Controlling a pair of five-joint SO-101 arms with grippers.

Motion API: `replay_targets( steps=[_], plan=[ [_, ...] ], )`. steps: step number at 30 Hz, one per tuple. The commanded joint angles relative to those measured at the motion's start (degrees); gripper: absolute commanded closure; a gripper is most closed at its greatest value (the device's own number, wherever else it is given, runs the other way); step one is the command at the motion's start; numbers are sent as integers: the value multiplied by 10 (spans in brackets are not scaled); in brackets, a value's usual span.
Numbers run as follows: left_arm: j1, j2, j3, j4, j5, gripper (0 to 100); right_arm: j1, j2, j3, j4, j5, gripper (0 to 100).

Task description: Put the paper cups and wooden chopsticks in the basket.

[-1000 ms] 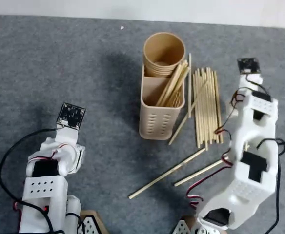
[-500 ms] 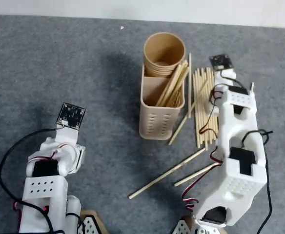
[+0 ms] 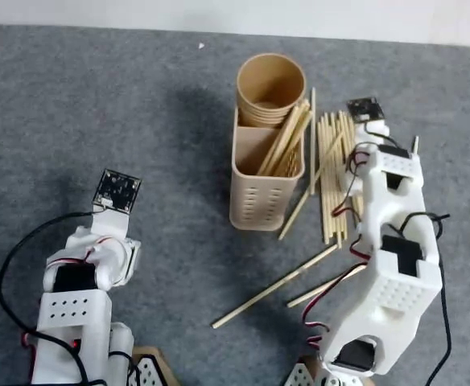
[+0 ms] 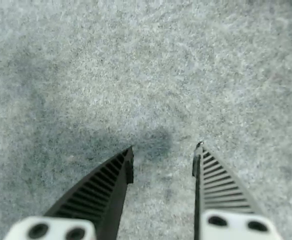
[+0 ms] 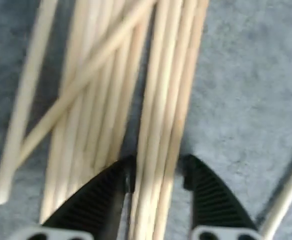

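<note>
Underneath everything lies a grey carpet. On it, the right arm stretches forward, its wrist tipped down over the bundle of wooden chopsticks lying just beside the basket. In the wrist view, the right gripper has its jaws part open on either side of a few sticks from that bundle.

The left arm sits folded back, well apart from the basket. The left gripper points at bare carpet, its jaws spread with nothing between them.

The beige basket stands upright, with rows of small holes in its wall. The paper cups are stacked in its far compartment, and several chopsticks lean in the near one. Two loose sticks lie slanted on the carpet nearer the arms.
</note>
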State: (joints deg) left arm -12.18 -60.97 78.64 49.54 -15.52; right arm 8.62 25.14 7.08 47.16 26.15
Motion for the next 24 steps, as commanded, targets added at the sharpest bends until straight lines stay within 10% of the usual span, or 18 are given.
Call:
replay_targets(
  steps=[1, 24],
  plan=[
    [7, -7, -1, -9, -4, 797, 25, 6, -11, 7, -17, 870],
    [7, -7, 0, -9, -4, 797, 43, -105, -9, 8, -15, 820]
  ],
)
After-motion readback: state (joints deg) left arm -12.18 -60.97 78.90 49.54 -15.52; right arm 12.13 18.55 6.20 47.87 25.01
